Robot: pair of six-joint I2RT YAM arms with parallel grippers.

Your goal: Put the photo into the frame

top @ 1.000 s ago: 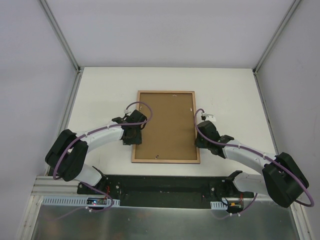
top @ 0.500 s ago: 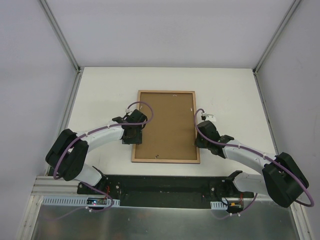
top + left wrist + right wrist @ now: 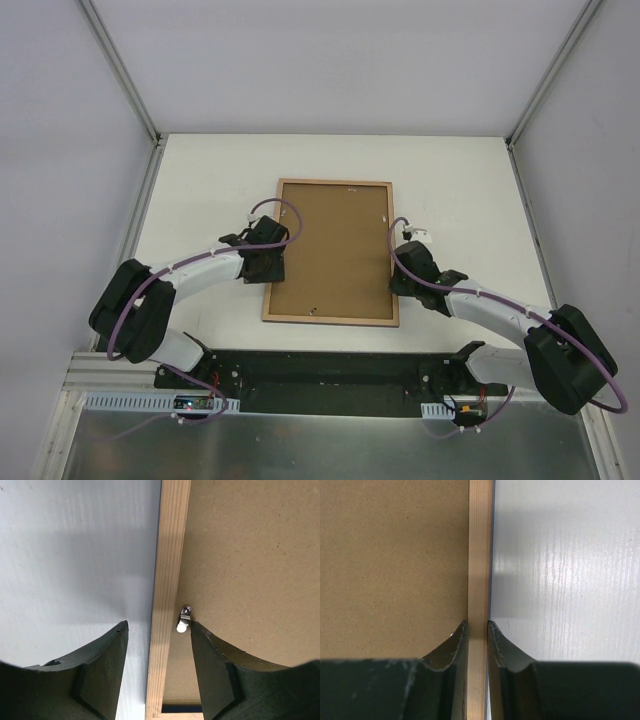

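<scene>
We find the frame [image 3: 331, 321] lying back-up, a long rail facing each arm. The right gripper [image 3: 477, 624] pinches its right rail. The left gripper [image 3: 159, 626] straddles its left rail, jaws wide, at the metal tab [image 3: 185, 617]. We cannot see the photo.

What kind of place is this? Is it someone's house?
Probably a robot test booth, not a house. A left arm and a right arm are mounted at the edge of a white table. Plain walls close it in, and a picture frame lies face-down between the arms.
</scene>
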